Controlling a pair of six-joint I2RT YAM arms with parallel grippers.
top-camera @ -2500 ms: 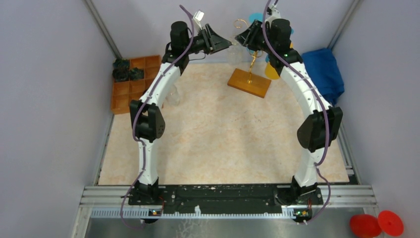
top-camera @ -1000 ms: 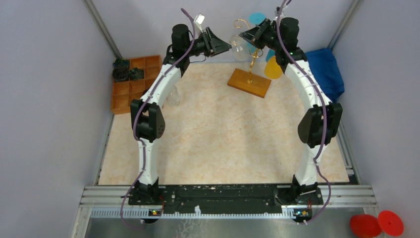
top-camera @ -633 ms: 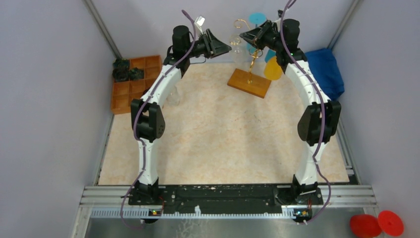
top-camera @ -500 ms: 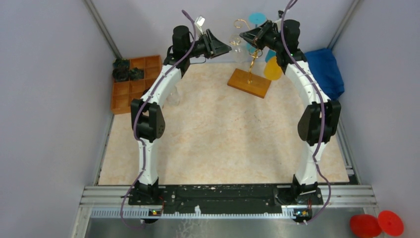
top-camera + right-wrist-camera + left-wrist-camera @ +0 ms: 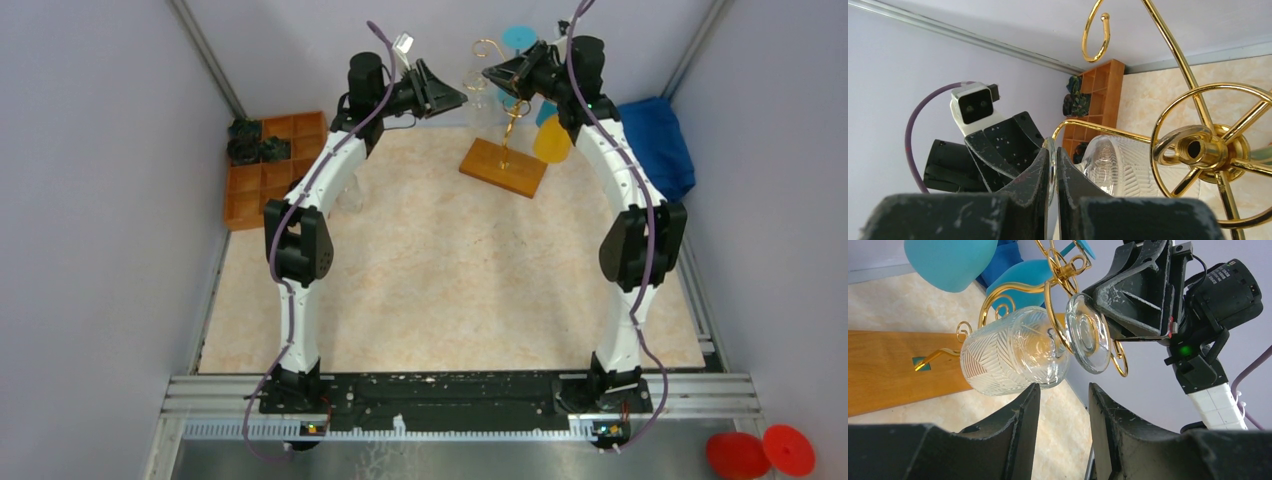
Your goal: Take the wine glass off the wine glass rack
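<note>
Jaws, right: right gripper (image 5: 1053, 165) pinched on the foot rim of the wine glass (image 5: 1013, 352).
Jaws, left: left gripper (image 5: 1060, 405) part open, empty, just beside the bowl.
Glass: tipped sideways, stem hooked in a gold arm of the wine glass rack (image 5: 503, 165).

White links (image 5: 298, 322), black joints (image 5: 297, 247), purple cables (image 5: 909, 135).

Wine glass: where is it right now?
Top view, far centre: wine glass hangs on the wine glass rack, foot pinched by the right gripper, left gripper open beside its bowl.
</note>
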